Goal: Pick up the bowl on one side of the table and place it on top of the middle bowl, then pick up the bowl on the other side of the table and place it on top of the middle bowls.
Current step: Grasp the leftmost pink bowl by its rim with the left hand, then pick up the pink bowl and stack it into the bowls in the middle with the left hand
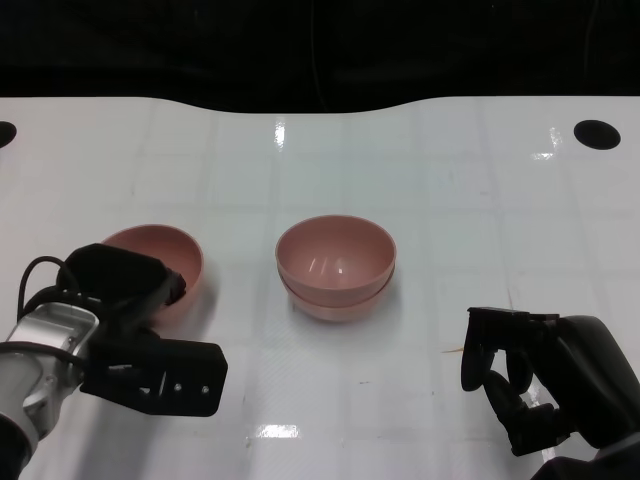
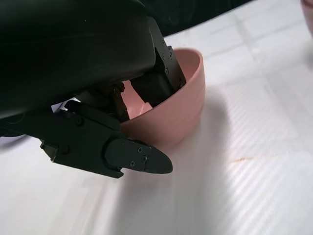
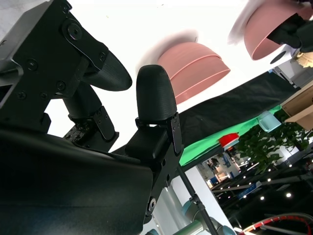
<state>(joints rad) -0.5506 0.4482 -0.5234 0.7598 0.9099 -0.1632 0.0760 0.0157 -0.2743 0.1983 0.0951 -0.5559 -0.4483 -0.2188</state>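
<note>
A pink bowl (image 1: 165,245) sits at the table's left, its near side hidden by my left hand (image 1: 130,300). In the left wrist view the left hand (image 2: 112,122) is closing on this bowl (image 2: 181,107) at the rim, with fingers inside and the thumb outside against its wall. In the middle stands a stack of two pink bowls (image 1: 335,265), one nested in the other. My right hand (image 1: 530,375) hovers low at the right front, fingers closed and holding nothing. The right wrist view shows the stack (image 3: 195,66) and the left bowl (image 3: 266,29) beyond the right hand (image 3: 122,107).
The white table (image 1: 450,200) ends at a dark backdrop at the far side. A black round hole (image 1: 597,133) lies at the back right and another (image 1: 3,132) at the back left. A small orange speck (image 1: 455,350) lies near the right hand.
</note>
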